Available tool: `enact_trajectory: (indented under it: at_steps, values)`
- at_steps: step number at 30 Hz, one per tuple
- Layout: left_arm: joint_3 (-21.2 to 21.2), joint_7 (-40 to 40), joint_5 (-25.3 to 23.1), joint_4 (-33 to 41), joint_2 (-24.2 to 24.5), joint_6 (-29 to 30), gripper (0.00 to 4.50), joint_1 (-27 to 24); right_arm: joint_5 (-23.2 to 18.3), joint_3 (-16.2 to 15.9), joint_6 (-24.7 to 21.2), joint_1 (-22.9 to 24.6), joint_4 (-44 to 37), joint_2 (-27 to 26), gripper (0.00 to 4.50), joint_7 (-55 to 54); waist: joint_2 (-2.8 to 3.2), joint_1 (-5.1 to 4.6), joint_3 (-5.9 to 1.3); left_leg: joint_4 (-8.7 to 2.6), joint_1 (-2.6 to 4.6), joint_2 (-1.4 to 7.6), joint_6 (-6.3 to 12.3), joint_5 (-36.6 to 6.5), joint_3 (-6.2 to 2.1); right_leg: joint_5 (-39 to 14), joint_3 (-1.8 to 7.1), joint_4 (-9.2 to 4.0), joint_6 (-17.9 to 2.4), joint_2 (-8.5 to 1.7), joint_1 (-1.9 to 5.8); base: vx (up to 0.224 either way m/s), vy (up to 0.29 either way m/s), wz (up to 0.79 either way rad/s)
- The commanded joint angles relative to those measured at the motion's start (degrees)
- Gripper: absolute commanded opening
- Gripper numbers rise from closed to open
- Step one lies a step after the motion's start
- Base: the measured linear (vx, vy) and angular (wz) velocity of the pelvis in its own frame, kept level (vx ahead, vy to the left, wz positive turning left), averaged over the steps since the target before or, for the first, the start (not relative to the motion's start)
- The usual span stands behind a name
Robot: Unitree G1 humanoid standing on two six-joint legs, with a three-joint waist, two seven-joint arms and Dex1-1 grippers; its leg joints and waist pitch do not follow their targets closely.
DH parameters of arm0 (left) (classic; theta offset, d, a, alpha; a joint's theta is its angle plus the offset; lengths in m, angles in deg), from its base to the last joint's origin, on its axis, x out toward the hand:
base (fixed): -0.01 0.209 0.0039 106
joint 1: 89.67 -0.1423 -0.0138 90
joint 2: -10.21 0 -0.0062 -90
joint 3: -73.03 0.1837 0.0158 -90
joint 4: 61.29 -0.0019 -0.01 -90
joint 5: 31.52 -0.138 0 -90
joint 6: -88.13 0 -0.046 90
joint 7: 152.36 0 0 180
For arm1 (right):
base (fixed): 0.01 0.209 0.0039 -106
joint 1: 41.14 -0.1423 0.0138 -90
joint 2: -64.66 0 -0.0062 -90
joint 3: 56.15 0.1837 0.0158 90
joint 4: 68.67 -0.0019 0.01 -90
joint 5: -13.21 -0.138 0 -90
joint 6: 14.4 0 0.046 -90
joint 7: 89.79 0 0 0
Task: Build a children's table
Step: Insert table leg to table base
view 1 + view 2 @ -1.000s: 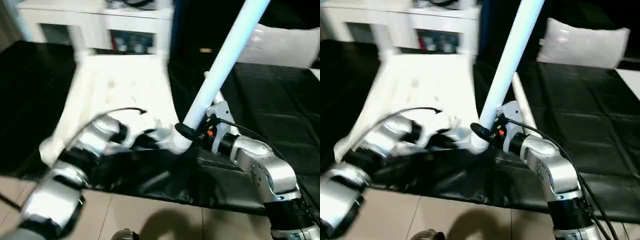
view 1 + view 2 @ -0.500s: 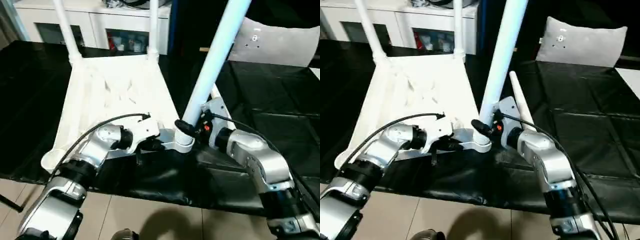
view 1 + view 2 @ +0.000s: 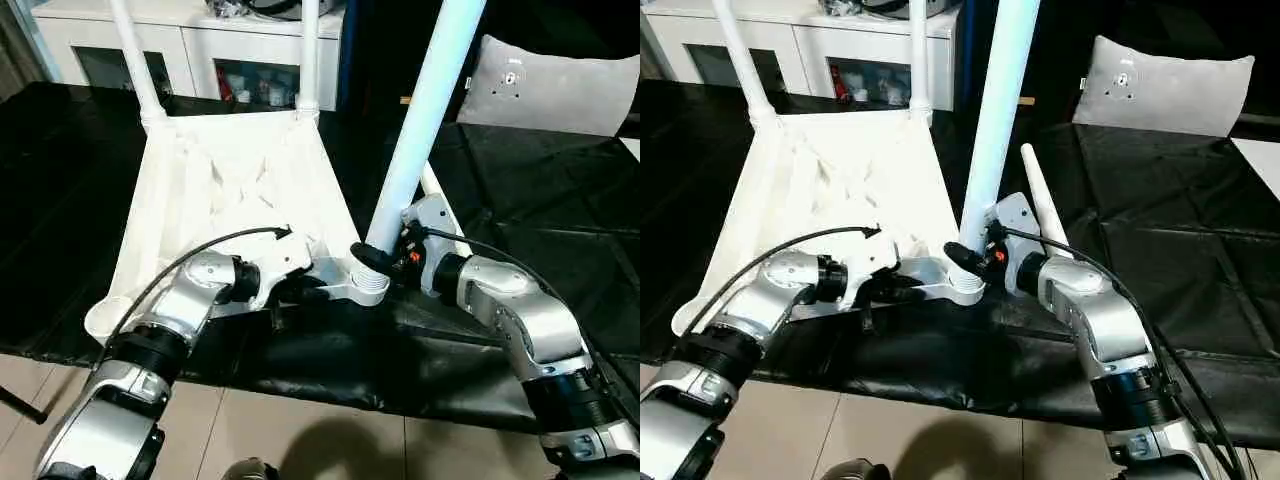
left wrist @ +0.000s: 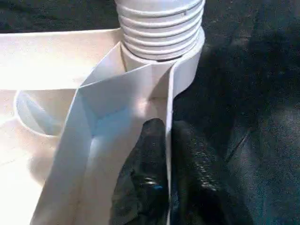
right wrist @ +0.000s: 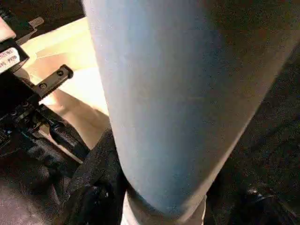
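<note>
The white tabletop (image 3: 240, 190) lies underside up on a black cloth, with two legs (image 3: 135, 60) (image 3: 308, 50) standing in its far corners. My right gripper (image 3: 375, 262) is shut on a third leg (image 3: 420, 130), held nearly upright with its ribbed end in the near right corner socket (image 3: 368, 290). My left gripper (image 3: 300, 290) is shut on the tabletop's near rim just left of that socket; its black fingers (image 4: 150, 178) clamp the rim wall. A fourth leg (image 3: 1040, 205) lies on the cloth to the right of the tabletop.
The near left corner socket (image 3: 105, 320) holds no leg. A white cabinet (image 3: 200, 40) with glass doors stands behind the tabletop. A grey cushion (image 3: 555, 90) lies at the back right. The cloth's front edge (image 3: 330, 385) hangs over tiled floor.
The head view has shifted and steadied. The leg in my right gripper has swung more upright over the near right socket. My left gripper has stayed on the rim.
</note>
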Motion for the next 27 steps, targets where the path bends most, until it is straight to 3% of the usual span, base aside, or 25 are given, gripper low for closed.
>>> enact_trajectory:
  at_steps: [1,4,10,21,24,27]
  values:
    - [0.1,0.5,-0.8,-2.6,0.5,0.1,0.07,-0.2,0.4,-1.2,-1.5,0.2,1.5,0.5,1.88,0.9,-0.07,0.1,-3.99,-4.0,1.99,3.62,-0.71,-11.4,-1.48,-0.4,2.56,-4.57,-12.5,-5.56,1.43,0.0,0.0,0.0]
    - [0.1,0.4,-0.9,-3.7,0.6,-0.6,0.01,0.0,0.5,-1.4,-1.6,0.4,1.5,0.5,1.88,1.0,-0.08,0.15,-3.96,-4.0,2.02,3.59,-0.61,-11.4,-1.46,-0.8,2.56,-4.62,-12.6,-5.61,1.43,0.0,0.0,0.0]
    - [4.4,0.5,-5.9,-4.9,2.7,-4.1,0.0,0.2,0.4,-1.6,-2.0,0.1,2.4,0.3,1.88,1.5,0.02,0.03,-3.96,-4.12,2.02,3.72,-0.99,-12.3,-1.57,-1.6,2.6,-4.71,-12.3,-5.67,1.43,0.0,0.0,0.0]
    - [6.6,7.8,-5.2,-3.3,3.0,-6.4,0.0,1.6,1.8,-6.4,-3.3,-2.6,7.5,3.0,1.88,8.6,-0.03,-0.3,-3.88,-4.25,2.26,3.78,-1.72,-14.0,-1.51,-2.1,2.58,-4.73,-13.4,-5.66,1.37,0.0,0.0,0.0]
    - [6.7,8.0,-5.0,-3.5,2.9,-6.6,0.0,2.0,1.7,-6.6,-3.1,-2.8,7.8,3.3,1.88,9.6,0.22,-0.11,-3.95,-4.27,2.26,3.83,-1.93,-14.4,-1.55,-1.6,2.59,-4.64,-13.4,-5.69,1.34,0.0,0.0,0.0]
    - [6.8,9.5,-4.5,-3.0,2.9,-6.8,0.0,2.1,0.6,-5.3,-3.1,-3.4,9.6,2.9,1.88,10.2,0.1,0.04,-3.99,-4.26,2.38,3.82,-2.23,-15.3,-1.53,-1.6,2.6,-4.72,-13.8,-5.75,1.31,0.0,0.0,0.0]
